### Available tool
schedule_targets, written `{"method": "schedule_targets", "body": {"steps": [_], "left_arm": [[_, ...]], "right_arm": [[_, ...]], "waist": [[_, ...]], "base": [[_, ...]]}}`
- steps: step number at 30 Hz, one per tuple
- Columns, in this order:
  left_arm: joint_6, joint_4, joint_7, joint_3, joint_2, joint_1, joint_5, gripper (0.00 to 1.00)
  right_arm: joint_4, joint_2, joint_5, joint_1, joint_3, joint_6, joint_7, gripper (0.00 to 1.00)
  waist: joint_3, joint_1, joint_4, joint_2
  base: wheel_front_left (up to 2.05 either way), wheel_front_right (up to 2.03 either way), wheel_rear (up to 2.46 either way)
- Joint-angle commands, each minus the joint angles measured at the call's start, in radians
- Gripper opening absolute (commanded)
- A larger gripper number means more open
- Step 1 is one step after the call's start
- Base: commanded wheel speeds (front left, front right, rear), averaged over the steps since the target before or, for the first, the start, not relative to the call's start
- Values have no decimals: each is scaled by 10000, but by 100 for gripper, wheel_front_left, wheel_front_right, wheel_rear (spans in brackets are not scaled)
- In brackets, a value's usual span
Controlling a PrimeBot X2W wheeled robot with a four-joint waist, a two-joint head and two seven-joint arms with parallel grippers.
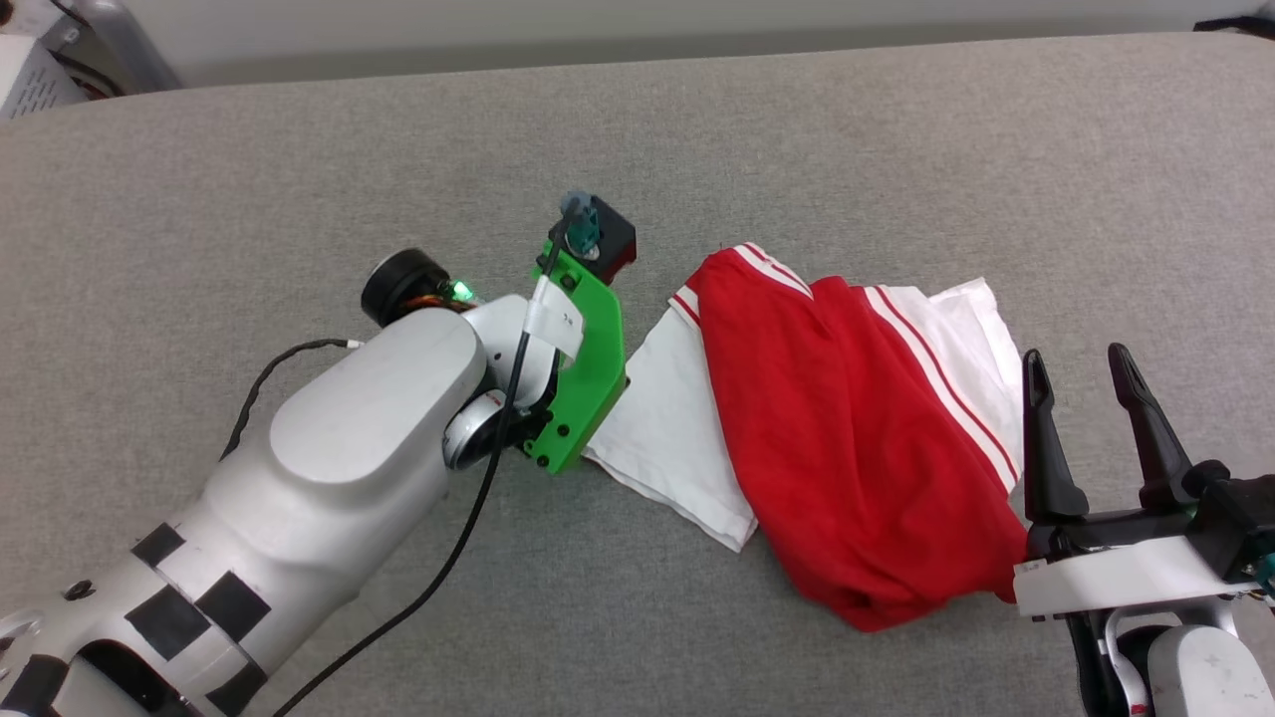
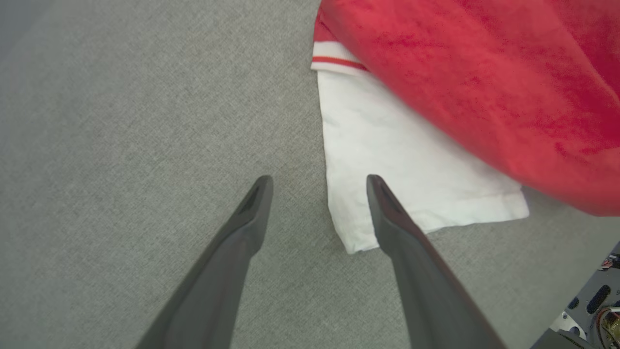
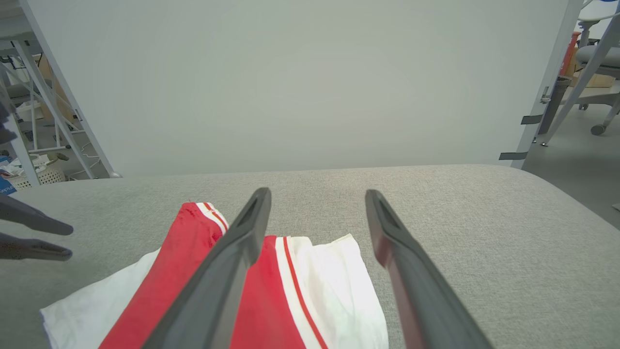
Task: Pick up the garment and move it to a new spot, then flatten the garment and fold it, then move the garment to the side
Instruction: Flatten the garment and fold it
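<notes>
Head view: the garment (image 1: 857, 438) lies bunched and folded over itself, right of the tabletop's (image 1: 299, 169) middle and well short of the far edge, red body on top with a white sleeve (image 1: 667, 418) spread flat toward the left edge. The left claw (image 2: 317, 180) points down with its fingers apart, straddling that sleeve's hem, one tip over white cloth and one over bare grey; whether they touch cannot be told. The right claw (image 1: 1074, 354) also stands apart, holding nothing, just beside the garment's right side.

The jersey looks light, soft and limp, so it will likely sag and unfold when lifted. A pinch on the sleeve hem or a striped seam (image 1: 936, 368) seems the surest hold.

In the right wrist view, a pale basket (image 3: 30, 177) sits off the tabletop; its contents are too small to tell.
</notes>
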Motion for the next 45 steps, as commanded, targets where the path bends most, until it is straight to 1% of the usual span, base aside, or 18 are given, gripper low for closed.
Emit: {"method": "schedule_targets", "body": {"steps": [1,4,8,12,13,14,17,21,25,31,35,39,42,43,44,45], "left_arm": [[-24,122,182,-352,115,-193,-193,100],[-24,375,417,-1101,239,-223,-594,100],[-24,790,338,-1729,291,-151,-1030,100],[-24,957,382,-2326,325,-64,-1126,100],[-24,927,399,-2408,348,-42,-1135,73],[-24,875,361,-2474,377,-26,-1168,0],[-24,671,-12,-2554,504,-125,-1264,0],[-24,412,-823,-2523,929,-476,-1603,0],[-24,333,-1279,-2307,1667,-807,-2049,0],[-25,744,-1276,-2139,2870,-954,-2438,0],[-17,1239,-1186,-2051,3465,-853,-2640,0],[140,1700,-1296,-2000,3734,-548,-2777,0],[241,1961,-1706,-1945,3675,-225,-2849,0],[338,2042,-2071,-1889,3604,-123,-2804,81],[396,2092,-2403,-1835,3548,-14,-2783,100],[435,2132,-2809,-1792,3496,142,-2742,100]], "right_arm": [[-7,-8,45,-200,1,-9,-92,100],[-5,-8,79,-330,4,-9,-92,100],[-10,-8,111,-468,22,-9,-92,100],[14,-8,96,-526,31,-9,-92,100],[20,-8,85,-528,27,-9,-92,100],[25,-8,72,-522,9,-9,-92,100],[34,-8,22,-449,-75,-9,-92,100],[72,-8,-68,-280,-158,-9,-92,100],[80,-8,-111,-154,-202,-9,-92,100],[49,-8,-138,-97,-169,-9,-92,100],[32,-8,-170,-90,-217,-9,-92,100],[53,-8,-195,-80,-306,-9,-92,100],[91,-8,-234,-77,-333,-9,-92,100],[108,-16,-251,-87,-337,-9,-92,100],[118,-30,-274,-101,-324,-9,-92,100],[123,-53,-300,-116,-316,-9,-92,100]], "waist": [[329,0,-317,0],[548,0,-455,0],[776,0,-566,0],[872,0,-583,0],[875,0,-577,0],[857,0,-551,0],[716,0,-407,0],[411,0,-151,0],[166,0,72,0],[137,0,166,0],[266,0,126,0],[369,0,86,0],[350,0,81,0],[303,0,79,0],[245,0,60,0],[155,0,40,0]], "base": [[0,0,0],[0,0,0],[0,0,0],[0,0,0],[0,0,0],[0,0,0],[0,0,0],[0,0,0],[0,0,0],[0,0,0],[0,0,0],[0,0,0],[0,0,0],[0,0,0],[0,0,0],[0,0,0]]}}
